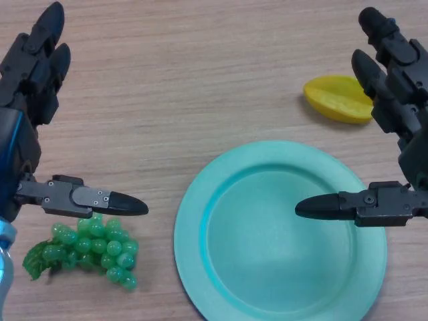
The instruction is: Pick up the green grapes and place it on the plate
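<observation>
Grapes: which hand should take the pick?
Left. The left hand is open with its thumb well above the green grapes. The right hand is open over the plate, on the far side.

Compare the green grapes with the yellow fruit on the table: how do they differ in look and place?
The green grapes are a bumpy cluster of small round berries with a leaf; the yellow fruit is one smooth, ridged piece. The grapes lie near the left of the plate, under the left hand; the yellow fruit lies beyond the plate, beside the right hand. Both rest on the wooden table, off the plate.
</observation>
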`<action>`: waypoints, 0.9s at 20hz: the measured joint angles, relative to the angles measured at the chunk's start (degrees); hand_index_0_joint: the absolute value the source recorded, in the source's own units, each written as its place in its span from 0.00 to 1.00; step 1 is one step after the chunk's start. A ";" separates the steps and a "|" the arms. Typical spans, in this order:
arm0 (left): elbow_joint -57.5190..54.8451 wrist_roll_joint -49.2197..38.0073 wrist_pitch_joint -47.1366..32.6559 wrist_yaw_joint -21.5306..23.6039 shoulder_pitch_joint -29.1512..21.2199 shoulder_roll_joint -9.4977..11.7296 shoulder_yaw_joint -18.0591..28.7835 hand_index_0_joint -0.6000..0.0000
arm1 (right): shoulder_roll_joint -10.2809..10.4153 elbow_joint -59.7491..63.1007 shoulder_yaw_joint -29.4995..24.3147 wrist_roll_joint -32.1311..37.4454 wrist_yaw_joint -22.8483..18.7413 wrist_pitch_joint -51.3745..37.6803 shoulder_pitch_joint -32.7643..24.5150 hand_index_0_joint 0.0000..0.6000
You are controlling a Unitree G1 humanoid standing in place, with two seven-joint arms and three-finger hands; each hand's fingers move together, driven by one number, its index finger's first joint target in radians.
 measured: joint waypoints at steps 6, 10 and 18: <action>-0.04 2.58 -0.58 -5.16 4.80 -0.45 1.74 1.00 | 0.16 1.27 2.34 -0.06 -0.02 -0.06 0.14 0.00; -0.27 4.16 -4.23 -15.06 10.02 -1.12 7.25 1.00 | 0.27 1.47 3.07 -1.82 -0.02 -0.06 -0.18 0.00; 16.97 14.83 -30.34 -20.07 13.82 -3.24 11.67 1.00 | 0.48 1.38 4.42 -1.79 0.36 -0.02 -0.47 0.00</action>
